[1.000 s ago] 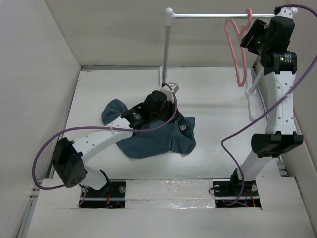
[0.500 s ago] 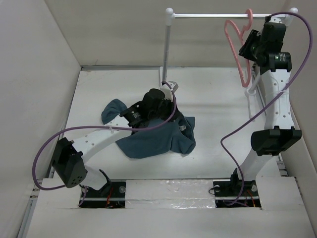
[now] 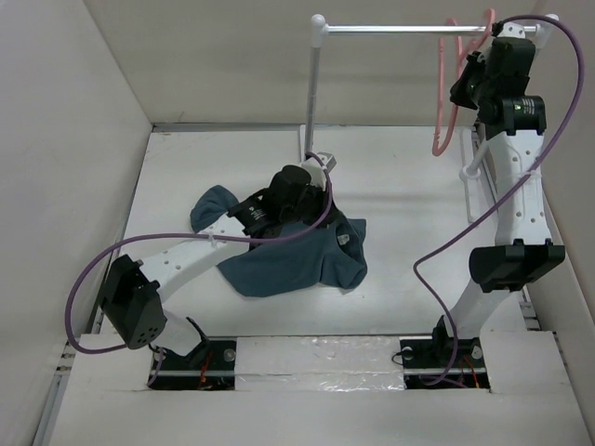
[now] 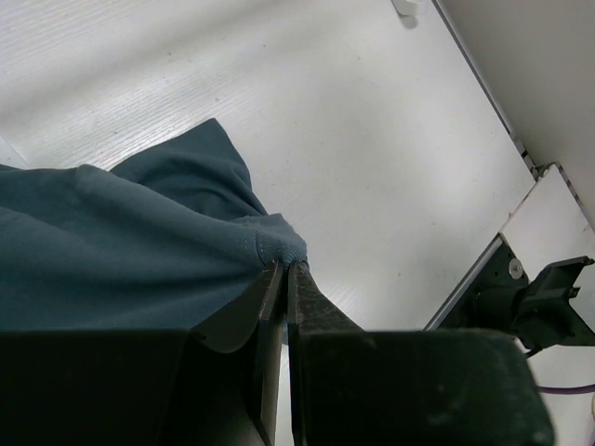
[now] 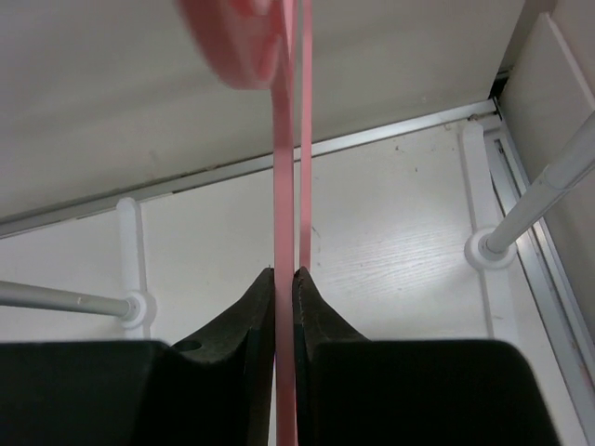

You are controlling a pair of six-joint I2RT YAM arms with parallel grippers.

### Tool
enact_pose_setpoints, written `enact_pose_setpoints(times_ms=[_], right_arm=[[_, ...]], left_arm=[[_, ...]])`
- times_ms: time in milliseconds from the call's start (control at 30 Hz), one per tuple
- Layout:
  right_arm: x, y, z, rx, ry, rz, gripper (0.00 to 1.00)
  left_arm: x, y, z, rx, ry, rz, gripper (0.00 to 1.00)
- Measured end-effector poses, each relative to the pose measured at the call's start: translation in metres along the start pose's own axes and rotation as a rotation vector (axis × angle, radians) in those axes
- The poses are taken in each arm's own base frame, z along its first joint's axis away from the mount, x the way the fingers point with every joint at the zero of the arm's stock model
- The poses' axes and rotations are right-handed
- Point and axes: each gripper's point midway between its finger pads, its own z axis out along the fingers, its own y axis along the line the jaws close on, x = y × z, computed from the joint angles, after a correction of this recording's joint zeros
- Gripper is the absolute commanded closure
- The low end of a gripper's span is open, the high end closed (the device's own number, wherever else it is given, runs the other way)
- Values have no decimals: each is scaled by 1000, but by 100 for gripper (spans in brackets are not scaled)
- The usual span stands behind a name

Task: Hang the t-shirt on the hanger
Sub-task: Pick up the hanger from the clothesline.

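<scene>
The dark teal t-shirt (image 3: 288, 265) lies crumpled on the table in the middle of the top view. My left gripper (image 3: 299, 193) sits at its far edge and is shut on a fold of the t-shirt (image 4: 139, 251) by its fingertips (image 4: 299, 274). The salmon-pink hanger (image 3: 444, 102) hangs from the white rail (image 3: 400, 30) at the upper right, seen nearly edge-on. My right gripper (image 3: 468, 82) is shut on a thin bar of the hanger (image 5: 283, 167), with the hook above it.
The white rail stands on an upright post (image 3: 312, 102) at the back middle and on a second post (image 5: 539, 195) with a foot at the right. White walls enclose the table on the left, back and right.
My right gripper has turned the hanger on the rail, so it now shows nearly edge-on. The left gripper and the t-shirt have hardly moved.
</scene>
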Motion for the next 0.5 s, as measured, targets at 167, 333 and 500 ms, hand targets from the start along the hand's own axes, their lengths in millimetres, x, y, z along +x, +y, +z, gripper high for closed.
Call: enact_pose_setpoints(times_ms=[167,333,500], right_arm=[[-12,4,-7,-19,-35,-17,100],[-18,9,-17,-51,-58,-36,100],[-16,13,-39,-92,-75,-38,100]], left_arm=[[1,0,3,1,7,2,100],[-7,-4,1,9,-9,4,100],[-23,-12,2,24,-38,7,100]])
